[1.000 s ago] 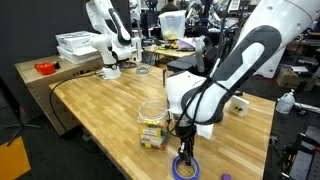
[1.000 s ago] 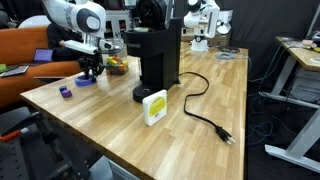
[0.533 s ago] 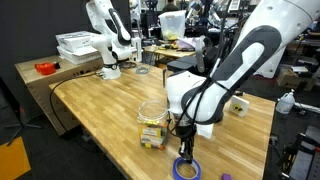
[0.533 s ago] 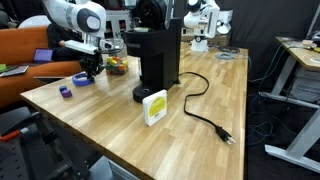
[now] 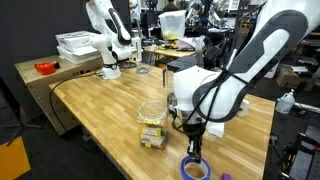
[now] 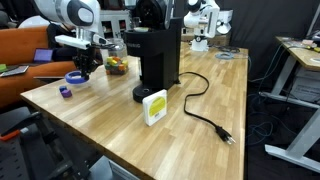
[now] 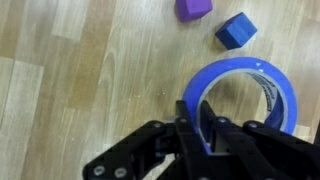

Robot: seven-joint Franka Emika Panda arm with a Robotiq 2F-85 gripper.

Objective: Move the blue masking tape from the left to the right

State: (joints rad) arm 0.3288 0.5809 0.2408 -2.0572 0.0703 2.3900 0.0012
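The jaws pinched one wall of the blue masking tape (image 7: 240, 66), one finger inside the ring and one outside. The ring was close to a corner of the wooden surface (image 6: 110, 122), near its edge, beside a small purple piece (image 7: 194, 8) and a blue block (image 7: 236, 31).

Wooden table (image 6: 110, 135): black coffee maker (image 6: 155, 50) mid-table, yellow-white box (image 6: 154, 107) just in front, black power cord (image 6: 205, 112) trailing beside. Small purple piece (image 6: 65, 91) near edge, blue block (image 7: 235, 30) close by.
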